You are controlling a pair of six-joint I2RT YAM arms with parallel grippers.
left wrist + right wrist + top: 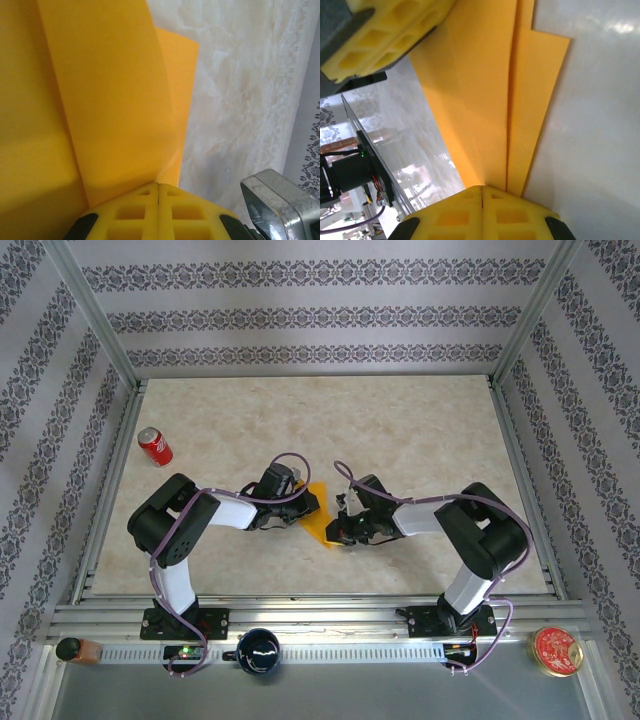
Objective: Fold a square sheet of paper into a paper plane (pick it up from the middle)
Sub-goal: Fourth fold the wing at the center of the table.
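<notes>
A pale beige marble-patterned table lies inside silver aluminium frame rails; grey floral-striped wallpaper walls rise behind and beside the table.

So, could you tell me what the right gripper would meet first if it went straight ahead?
The folded orange paper: the right gripper is shut on it and it stretches straight ahead. The left gripper's fingers lie off that line, depth unclear.

No legible text found. White marking on the red can and the red tin lid is too small to read.
</notes>
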